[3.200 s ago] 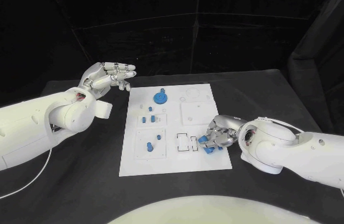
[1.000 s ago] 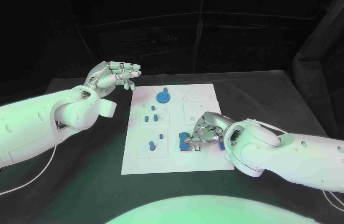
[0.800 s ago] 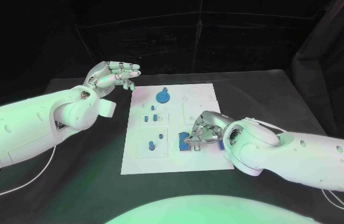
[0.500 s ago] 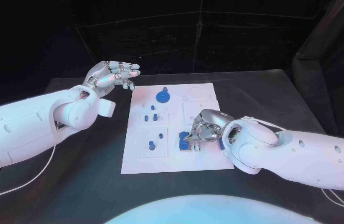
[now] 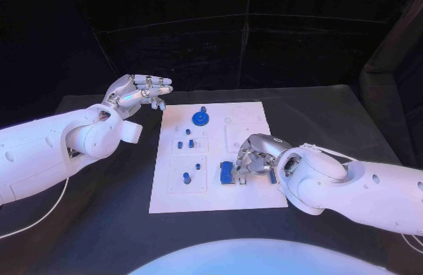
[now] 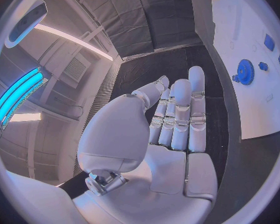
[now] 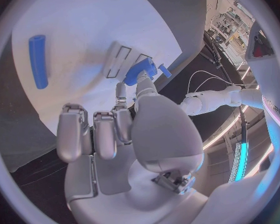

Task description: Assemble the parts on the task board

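The right hand [image 5: 253,160] is beside a blue part [image 5: 227,172] at the task board [image 5: 214,195] slots; it should sit straight, aligned. The left hand [image 5: 137,92] is empty, its fingers apart.

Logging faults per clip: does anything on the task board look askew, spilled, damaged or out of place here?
Nothing stands out. The task board lies flat on the black table. The right hand is beside a blue part at the board's slots. The blue gear stands at the board's far end. The left hand hovers beside the board, holding nothing.
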